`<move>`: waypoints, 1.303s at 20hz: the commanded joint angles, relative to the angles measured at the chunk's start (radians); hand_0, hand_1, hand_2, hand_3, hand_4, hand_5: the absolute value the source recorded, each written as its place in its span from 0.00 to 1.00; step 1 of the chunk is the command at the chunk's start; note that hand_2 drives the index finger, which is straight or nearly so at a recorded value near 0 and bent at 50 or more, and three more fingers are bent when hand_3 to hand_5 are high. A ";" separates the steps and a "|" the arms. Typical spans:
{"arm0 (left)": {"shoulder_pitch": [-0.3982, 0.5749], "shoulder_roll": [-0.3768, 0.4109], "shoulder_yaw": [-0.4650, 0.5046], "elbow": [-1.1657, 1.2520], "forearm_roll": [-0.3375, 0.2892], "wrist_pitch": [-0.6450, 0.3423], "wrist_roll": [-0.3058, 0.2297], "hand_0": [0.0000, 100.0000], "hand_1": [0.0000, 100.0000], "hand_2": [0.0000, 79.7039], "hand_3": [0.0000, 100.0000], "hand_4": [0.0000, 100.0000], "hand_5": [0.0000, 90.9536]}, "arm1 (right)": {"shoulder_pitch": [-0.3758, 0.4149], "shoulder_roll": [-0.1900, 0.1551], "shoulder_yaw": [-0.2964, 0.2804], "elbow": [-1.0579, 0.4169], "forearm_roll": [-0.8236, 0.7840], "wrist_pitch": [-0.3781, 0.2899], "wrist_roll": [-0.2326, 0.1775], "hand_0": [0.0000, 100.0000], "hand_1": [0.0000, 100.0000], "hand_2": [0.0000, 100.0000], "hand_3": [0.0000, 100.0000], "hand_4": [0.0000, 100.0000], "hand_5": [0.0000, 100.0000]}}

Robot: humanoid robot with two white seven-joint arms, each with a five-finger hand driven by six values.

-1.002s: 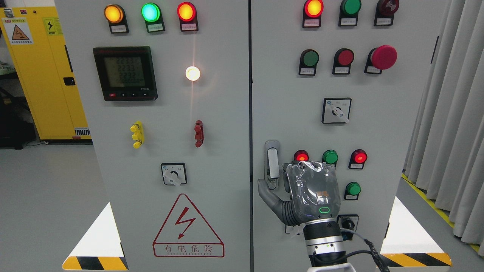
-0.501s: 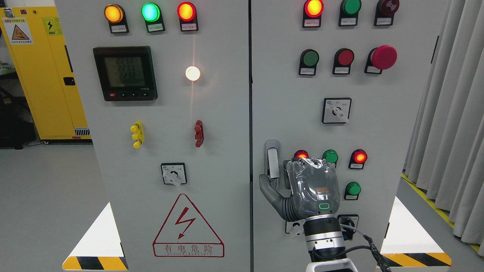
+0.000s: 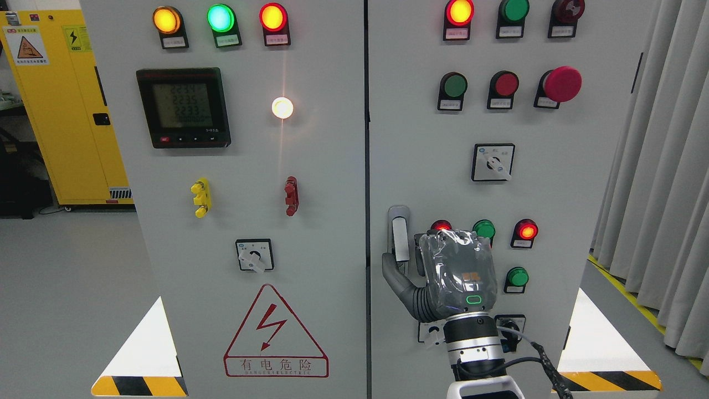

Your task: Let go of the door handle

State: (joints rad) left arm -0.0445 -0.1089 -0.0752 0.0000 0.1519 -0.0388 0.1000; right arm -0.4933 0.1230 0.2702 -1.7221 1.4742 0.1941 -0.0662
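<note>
The grey door handle [image 3: 399, 230] stands upright at the left edge of the right cabinet door [image 3: 554, 183], which is closed. My right hand [image 3: 403, 260], in a shiny grey cover, comes up from the bottom edge, its back toward the camera. Its thumb [image 3: 391, 267] is spread out at the handle's lower left, covering the handle's bottom end. The other fingers [image 3: 419, 254] sit just right of the handle with a small gap. The handle's lower part lies loosely between them, not squeezed. The left arm is out of view.
Around the hand the panel carries red [image 3: 525, 230] and green [image 3: 483, 229] lamps, a green button [image 3: 517, 276] and a rotary switch [image 3: 509, 327]. The left cabinet door [image 3: 249, 194] holds a meter and a warning triangle. A yellow cabinet [image 3: 55, 105] stands far left, curtains [image 3: 664, 194] on the right.
My right hand has hardly moved. Its thumb now lies against the handle's lower end, which it covers. The handle and door have not moved.
</note>
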 commanded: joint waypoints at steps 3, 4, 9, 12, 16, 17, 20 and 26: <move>0.000 0.000 0.000 -0.012 0.000 0.000 0.000 0.12 0.56 0.00 0.00 0.00 0.00 | 0.001 0.001 -0.002 0.004 0.000 0.008 -0.001 0.46 0.35 0.95 1.00 1.00 1.00; 0.000 0.000 0.000 -0.012 0.000 0.000 0.000 0.12 0.56 0.00 0.00 0.00 0.00 | 0.001 0.001 -0.002 0.004 0.000 0.008 -0.001 0.46 0.35 0.95 1.00 1.00 1.00; 0.000 0.000 0.000 -0.012 0.000 0.000 0.000 0.12 0.56 0.00 0.00 0.00 0.00 | 0.004 0.001 -0.002 -0.001 -0.003 0.008 -0.001 0.53 0.34 0.95 1.00 1.00 1.00; 0.000 0.000 0.000 -0.012 0.000 0.000 0.000 0.12 0.56 0.00 0.00 0.00 0.00 | 0.006 0.003 -0.002 -0.001 -0.003 0.008 -0.003 0.55 0.34 0.95 1.00 1.00 1.00; 0.000 0.000 0.000 -0.012 0.000 0.000 0.000 0.12 0.56 0.00 0.00 0.00 0.00 | 0.006 0.001 -0.002 -0.001 -0.003 0.008 -0.003 0.58 0.34 0.94 1.00 1.00 1.00; 0.000 0.000 0.000 -0.012 0.000 0.000 0.000 0.12 0.56 0.00 0.00 0.00 0.00 | 0.006 0.001 -0.002 -0.001 -0.003 0.008 -0.003 0.58 0.34 0.95 1.00 1.00 1.00; 0.000 0.000 0.000 -0.012 0.000 0.000 0.000 0.12 0.56 0.00 0.00 0.00 0.00 | 0.009 0.001 -0.003 -0.001 -0.003 0.008 -0.004 0.60 0.35 0.95 1.00 1.00 1.00; 0.000 0.000 0.000 -0.012 0.000 0.000 0.000 0.12 0.56 0.00 0.00 0.00 0.00 | 0.015 0.000 -0.002 -0.002 -0.003 0.010 -0.007 0.63 0.37 0.95 1.00 1.00 1.00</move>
State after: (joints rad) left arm -0.0445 -0.1089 -0.0752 0.0000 0.1519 -0.0387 0.1000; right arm -0.4828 0.1241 0.2685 -1.7225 1.4713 0.2025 -0.0728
